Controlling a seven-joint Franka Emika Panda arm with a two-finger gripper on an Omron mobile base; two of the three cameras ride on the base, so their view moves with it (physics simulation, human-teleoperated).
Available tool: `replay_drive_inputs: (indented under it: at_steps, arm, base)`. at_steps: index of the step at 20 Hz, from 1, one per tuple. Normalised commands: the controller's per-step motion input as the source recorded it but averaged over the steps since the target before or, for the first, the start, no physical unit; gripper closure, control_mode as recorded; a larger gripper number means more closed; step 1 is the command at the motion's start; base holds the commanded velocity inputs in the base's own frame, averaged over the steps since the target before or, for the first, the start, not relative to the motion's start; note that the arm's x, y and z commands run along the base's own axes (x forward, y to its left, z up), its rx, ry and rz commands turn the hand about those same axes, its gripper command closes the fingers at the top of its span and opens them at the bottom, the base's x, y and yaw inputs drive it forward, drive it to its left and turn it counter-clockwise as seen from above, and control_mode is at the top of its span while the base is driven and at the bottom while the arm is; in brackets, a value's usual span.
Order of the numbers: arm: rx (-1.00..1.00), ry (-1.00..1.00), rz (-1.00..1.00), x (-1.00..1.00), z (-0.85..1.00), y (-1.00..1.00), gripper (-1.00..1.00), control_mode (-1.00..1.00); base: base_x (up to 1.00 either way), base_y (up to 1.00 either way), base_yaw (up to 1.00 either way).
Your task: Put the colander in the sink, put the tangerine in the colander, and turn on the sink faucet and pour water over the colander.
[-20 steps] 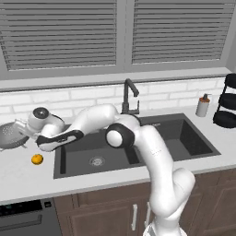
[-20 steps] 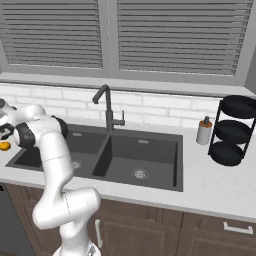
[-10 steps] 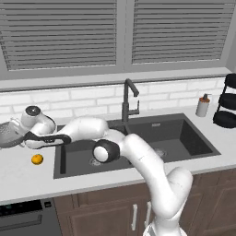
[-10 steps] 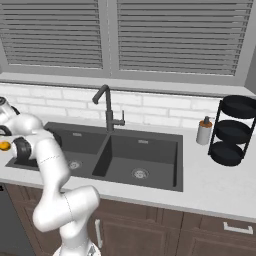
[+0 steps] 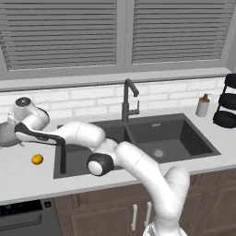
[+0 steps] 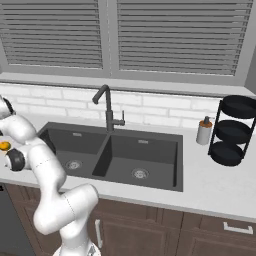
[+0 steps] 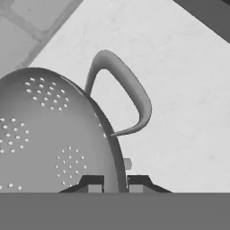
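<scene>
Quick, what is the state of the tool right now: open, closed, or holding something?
Tool: closed on the rim of the colander, one finger inside the bowl and one outside, beside its handle.

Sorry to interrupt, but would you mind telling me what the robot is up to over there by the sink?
The arm is stretched far left over the counter, and its tool has closed on the rim of the colander, one finger on each side of the wall, beside a side handle. The colander sits on the counter left of the sink, not yet moved. The tangerine lies on the counter near it, untouched. The sink faucet shows no water running.
</scene>
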Motion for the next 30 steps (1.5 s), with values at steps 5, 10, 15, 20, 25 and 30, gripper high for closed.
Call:
replay_drive_inputs:
  at_steps: [5,10,15,20,25,30]
  arm:
    - [0.11,-0.16,-0.22,-0.76,0.00,-0.61,1.00,-1.00]
    - [0.11,-0.23,-0.23,-0.99,-0.22,-0.95,1.00,-1.00]
    - [0.17,-0.27,-0.22,-0.76,-0.01,-1.00,1.00,-1.00]
    - [0.14,-0.25,-0.27,-0.64,0.05,-0.98,1.00,-1.00]
    - [0.15,-0.21,-0.31,-0.71,-0.10,-0.94,1.00,-1.00]
    - [0.27,-0.01,-0.53,-0.77,-0.03,-0.44,1.00,-1.00]
  base:
    - [0.00,0.00,0.00]
    - [0.00,0.00,0.00]
    - [0.00,0.00,0.00]
    - [0.00,0.00,0.00]
    - [0.00,0.00,0.00]
    - [0.00,0.00,0.00]
